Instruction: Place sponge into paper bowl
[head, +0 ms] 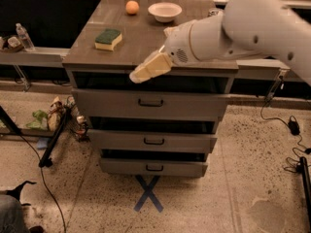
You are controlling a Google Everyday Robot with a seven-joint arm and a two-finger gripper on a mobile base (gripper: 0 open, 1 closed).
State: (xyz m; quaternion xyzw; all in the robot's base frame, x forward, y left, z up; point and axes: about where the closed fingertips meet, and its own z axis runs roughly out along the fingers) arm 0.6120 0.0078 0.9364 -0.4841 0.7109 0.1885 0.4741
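Observation:
The sponge (108, 38), green on top with a pale yellow body, lies on the left part of the wooden cabinet top (141, 42). The white paper bowl (164, 11) stands at the back middle of the top and holds nothing. My gripper (147, 68), cream-coloured at the end of the large white arm (233, 30), hangs over the front edge of the top. It is to the right of the sponge and in front of it, apart from it, and well in front of the bowl. It holds nothing that I can see.
An orange fruit (132, 7) sits left of the bowl at the back. The cabinet has three drawers (150, 103), slightly open. A water bottle (24, 36) stands on a ledge at the left. Cables and clutter lie on the floor, with a blue X (148, 193) in front.

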